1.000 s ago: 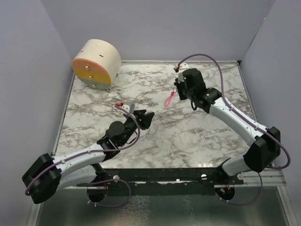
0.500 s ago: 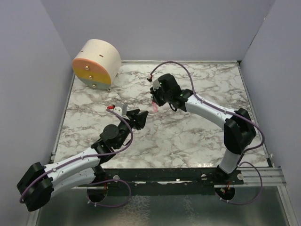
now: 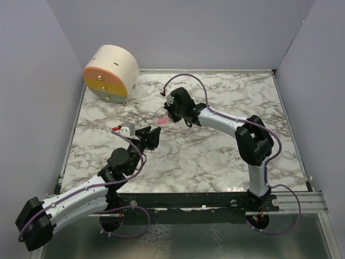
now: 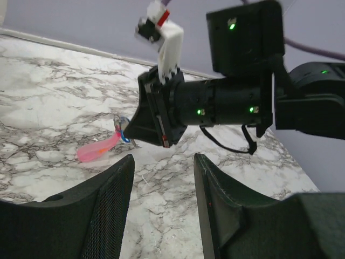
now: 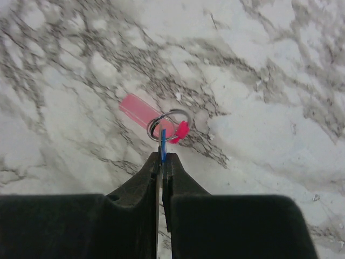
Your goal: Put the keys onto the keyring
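Keyring (image 5: 162, 140) pinched in right pincer (image 5: 161, 157), pink tag (image 5: 139, 109) dangling

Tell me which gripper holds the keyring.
The right gripper, pinched shut on the keyring by its blue tag; the left gripper stands open and empty.

I note a grey-veined white marble tabletop (image 3: 215, 156), evenly lit and boxed by plain pale lavender walls (image 3: 188, 32) at back, left and right, with a round cream drum (image 3: 110, 73), orange-and-yellow-faced, in the far left corner and a black rail (image 3: 188, 202) along the near edge.
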{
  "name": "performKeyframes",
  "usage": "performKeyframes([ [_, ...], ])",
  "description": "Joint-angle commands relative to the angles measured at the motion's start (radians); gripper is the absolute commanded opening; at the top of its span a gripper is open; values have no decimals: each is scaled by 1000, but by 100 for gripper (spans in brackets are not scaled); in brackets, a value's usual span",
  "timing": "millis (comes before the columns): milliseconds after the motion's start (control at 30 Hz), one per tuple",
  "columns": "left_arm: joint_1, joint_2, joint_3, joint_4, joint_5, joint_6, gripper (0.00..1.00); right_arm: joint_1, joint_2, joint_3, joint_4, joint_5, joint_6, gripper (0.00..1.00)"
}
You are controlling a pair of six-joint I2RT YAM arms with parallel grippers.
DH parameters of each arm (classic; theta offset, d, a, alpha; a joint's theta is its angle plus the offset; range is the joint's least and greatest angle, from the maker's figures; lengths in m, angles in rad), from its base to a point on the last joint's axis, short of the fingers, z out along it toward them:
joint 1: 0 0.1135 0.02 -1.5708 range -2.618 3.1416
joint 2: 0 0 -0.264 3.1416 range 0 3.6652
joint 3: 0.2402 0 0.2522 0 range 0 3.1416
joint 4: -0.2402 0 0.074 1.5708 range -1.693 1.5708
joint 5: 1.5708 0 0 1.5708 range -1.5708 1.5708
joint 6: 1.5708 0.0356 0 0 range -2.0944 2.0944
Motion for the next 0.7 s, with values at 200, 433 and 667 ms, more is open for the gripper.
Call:
performKeyframes([
  [200,0,-34,-10,-36,-40,1,50,-67,6,-116,-19,150,32,1],
  [433,-1,-24,-14,-39,-39,-3,49,-81,4,-139,-47,232,21,1],
  [667,-1,-23,-15,-40,-45,-3,49,-82,13,-124,-84,346,17,3],
])
